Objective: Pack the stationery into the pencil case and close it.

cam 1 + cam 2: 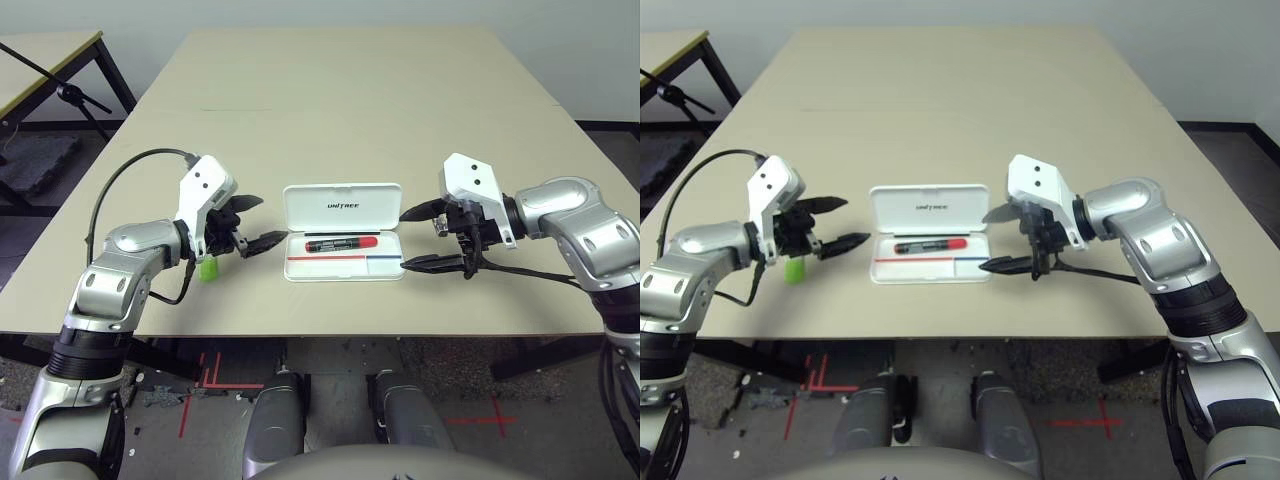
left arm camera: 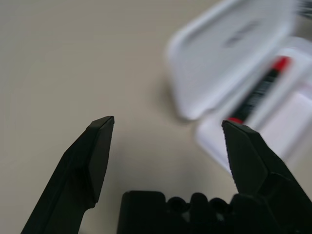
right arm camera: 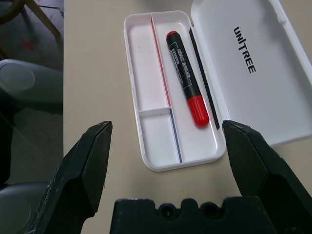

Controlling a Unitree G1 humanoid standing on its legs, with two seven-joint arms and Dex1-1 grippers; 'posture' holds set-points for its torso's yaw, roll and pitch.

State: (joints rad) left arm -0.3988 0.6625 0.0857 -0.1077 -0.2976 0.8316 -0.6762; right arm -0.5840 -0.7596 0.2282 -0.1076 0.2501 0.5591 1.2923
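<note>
Near the table's front edge the pencil case (image 1: pixel 343 232) lies open, lid propped back, with the red marker (image 1: pixel 342 244) already in its rear compartment, while the green stick (image 1: pixel 208 268) rests on the table just left of the case, partly hidden under the left gripper (image 1: pixel 252 222). Both the left gripper and the right gripper (image 1: pixel 418 238) hang spread wide and empty on either side of the case. The stick looks light, rigid and thin, probably slippery on the bare tabletop, so pinching it across its narrow sides near the middle seems safest; the hard lid should swing shut under a gentle push at its free edge.
</note>
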